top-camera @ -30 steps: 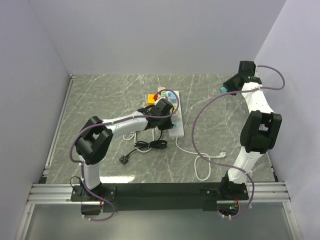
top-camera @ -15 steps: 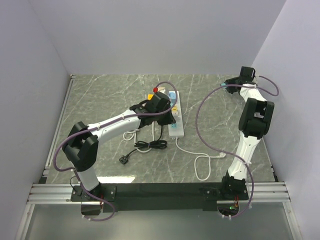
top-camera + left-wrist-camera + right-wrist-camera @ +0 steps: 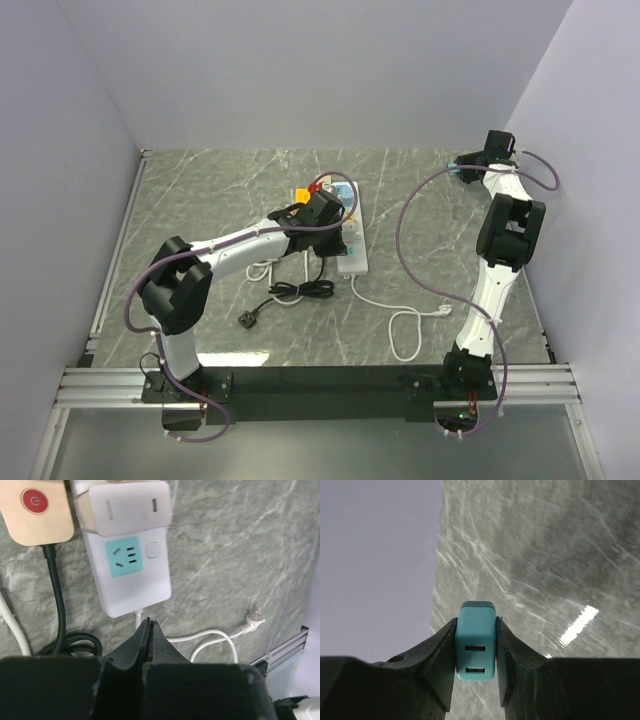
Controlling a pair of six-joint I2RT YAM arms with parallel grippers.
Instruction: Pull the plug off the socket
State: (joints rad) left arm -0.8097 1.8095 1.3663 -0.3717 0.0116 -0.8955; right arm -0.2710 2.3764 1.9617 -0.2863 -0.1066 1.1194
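Note:
My right gripper (image 3: 475, 622) is shut on a teal USB charger plug (image 3: 475, 640), held in the air with its two USB ports facing the camera. In the top view it (image 3: 461, 169) is near the far right corner, well away from the white power strip (image 3: 354, 258). My left gripper (image 3: 150, 624) is shut and empty, hovering over the strip's near end; in the top view it (image 3: 335, 240) is above the strip. The strip (image 3: 142, 587) shows a free teal socket (image 3: 123, 556) and a white adapter (image 3: 125, 509) plugged in beyond it.
A beige strip with a red button (image 3: 35, 507) lies left of the white one, with a black cable (image 3: 56, 597) coiled nearby. A white cable with a loose plug (image 3: 252, 620) trails right. A black plug (image 3: 249, 318) lies on the marble floor. Walls close in on three sides.
My right arm has straightened and carried the teal plug slightly right, toward the far right corner. My left gripper rose a little over the strip.

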